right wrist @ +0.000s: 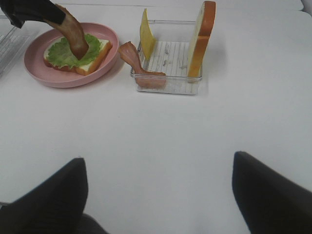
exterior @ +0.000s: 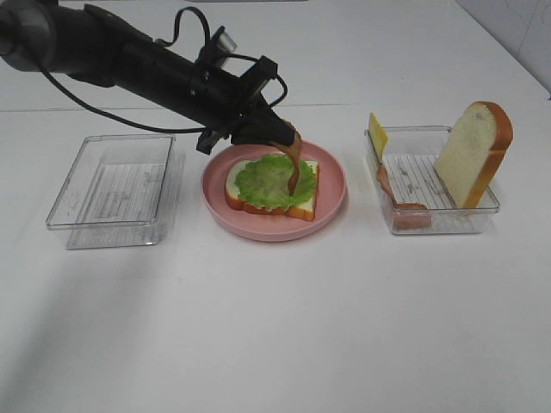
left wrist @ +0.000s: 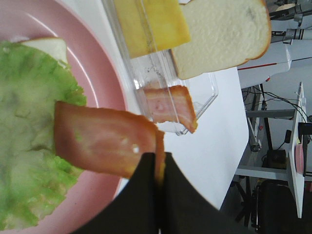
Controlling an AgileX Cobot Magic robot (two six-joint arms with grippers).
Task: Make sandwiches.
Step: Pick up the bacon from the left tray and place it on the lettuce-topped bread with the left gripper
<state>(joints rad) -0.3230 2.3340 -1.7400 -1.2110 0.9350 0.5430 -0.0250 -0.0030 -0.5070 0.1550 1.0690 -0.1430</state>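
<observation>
A robotics lab — bare white table (exterior: 258, 327), metal frames (left wrist: 253, 139), trailing cables (left wrist: 271, 99).

Bread (exterior: 469, 155), bacon (exterior: 294, 168), trays (exterior: 112, 185): two; lettuce (exterior: 267, 181), cheese (exterior: 377, 133), plate (exterior: 275, 231): one

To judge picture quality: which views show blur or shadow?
Exterior high: soft, with a faint shadow on the table at left. Left wrist: the dark jaws are blurred, the bacon strip sharper. Right wrist: the near jaws are blurred, the pink plate clear.

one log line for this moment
left gripper shut on bacon strip | strip tip on lettuce | right gripper open | tray: bread slice, cheese, spare bacon
</observation>
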